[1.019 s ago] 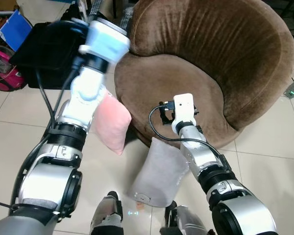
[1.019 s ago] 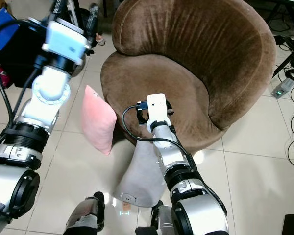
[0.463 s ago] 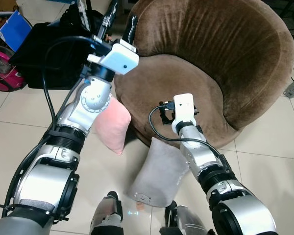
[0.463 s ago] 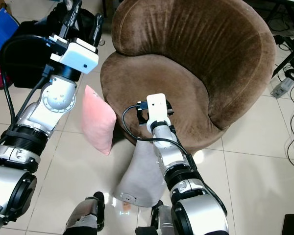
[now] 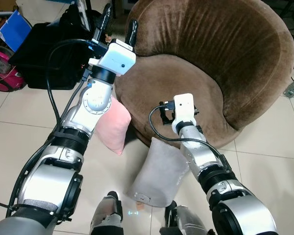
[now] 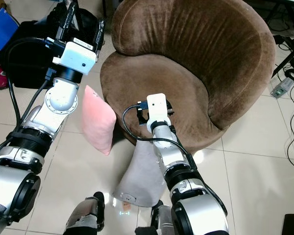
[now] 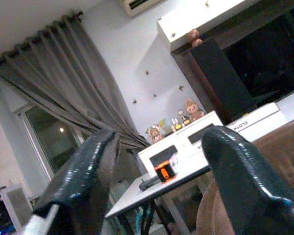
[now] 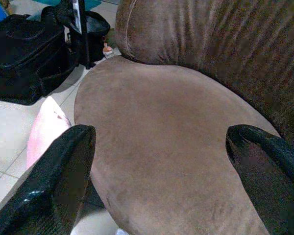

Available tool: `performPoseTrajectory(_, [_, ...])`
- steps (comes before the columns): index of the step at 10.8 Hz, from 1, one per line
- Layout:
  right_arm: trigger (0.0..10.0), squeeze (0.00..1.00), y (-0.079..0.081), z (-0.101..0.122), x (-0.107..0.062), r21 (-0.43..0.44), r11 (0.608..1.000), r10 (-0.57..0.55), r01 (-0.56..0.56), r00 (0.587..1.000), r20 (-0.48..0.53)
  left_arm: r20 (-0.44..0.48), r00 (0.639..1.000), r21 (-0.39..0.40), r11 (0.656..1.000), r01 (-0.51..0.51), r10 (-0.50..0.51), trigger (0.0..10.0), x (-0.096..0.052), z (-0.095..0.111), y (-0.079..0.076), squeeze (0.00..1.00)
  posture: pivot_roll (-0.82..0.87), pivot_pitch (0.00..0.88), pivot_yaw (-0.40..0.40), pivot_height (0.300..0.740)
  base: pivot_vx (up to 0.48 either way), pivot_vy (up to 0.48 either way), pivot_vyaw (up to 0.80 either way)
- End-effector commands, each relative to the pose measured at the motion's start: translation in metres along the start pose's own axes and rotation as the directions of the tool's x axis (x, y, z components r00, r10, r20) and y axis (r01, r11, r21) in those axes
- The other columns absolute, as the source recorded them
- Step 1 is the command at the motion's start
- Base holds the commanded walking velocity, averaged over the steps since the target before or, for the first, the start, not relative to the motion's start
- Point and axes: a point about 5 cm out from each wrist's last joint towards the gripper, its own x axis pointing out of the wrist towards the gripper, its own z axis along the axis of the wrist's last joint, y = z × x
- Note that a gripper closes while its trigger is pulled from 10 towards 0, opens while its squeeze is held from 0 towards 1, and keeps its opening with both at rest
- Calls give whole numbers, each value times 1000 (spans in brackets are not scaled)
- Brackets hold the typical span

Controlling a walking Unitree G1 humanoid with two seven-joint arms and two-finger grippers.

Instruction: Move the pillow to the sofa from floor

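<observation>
Brown velvet covers the round tub-shaped sofa [image 5: 206,63] that takes up most of the head views, its top edge cut off by the frame. Against its front base a small pink fabric pillow [image 5: 113,122] stands on edge on the pale tiled floor [image 5: 19,122], partly hidden behind the silver left arm. Just beside it, a larger grey pillow [image 5: 159,171] leans on the sofa's foot, its upper right corner covered by the right arm. The left gripper [image 5: 118,27] is raised beside the sofa's left rim, its two black fingers well apart and holding nothing. The right gripper [image 6: 153,111] sits low over the seat's front edge; its white wrist block hides the fingers here. A black bag [image 5: 44,51] lies on the floor to the left, with a blue item [image 5: 14,29] and a magenta object [image 5: 5,71] cut off at the edge.

In the left wrist view the fingers [image 7: 78,181] stand wide apart with only the room between them: grey curtains [image 7: 49,88], a white wall and a table [image 7: 157,188] with small things too blurred to name.

In the right wrist view the fingers [image 8: 54,186] are spread wide over the seat cushion, empty, with a strip of the pink pillow showing past one of them.
</observation>
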Motion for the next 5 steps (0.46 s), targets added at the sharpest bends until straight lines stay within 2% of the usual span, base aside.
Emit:
performPoseTrajectory(1, [10000, 0, -4, -7, -3, 0, 1000, -14, 14, 1000, -19, -9, 1000, -30, 1000, -2, 2, 10000, 0, 0, -2, 1000, 209, 228, -50, 740, 0, 0, 0])
performPoseTrajectory(3, [10000, 0, -7, -4, -2, -3, 1000, -23, 23, 1000, -4, -43, 999, -57, 998, -21, 18, 10000, 0, -5, 0, 1000, 208, 220, -53, 740, 0, 0, 0])
performPoseTrajectory(5, [10000, 0, -17, 8, 1, 22, 998, -66, 65, 996, 60, -163, 985, -146, 986, -85, 61, 10000, -3, -19, 4, 1000, 207, 218, -58, 740, 0, 0, 0])
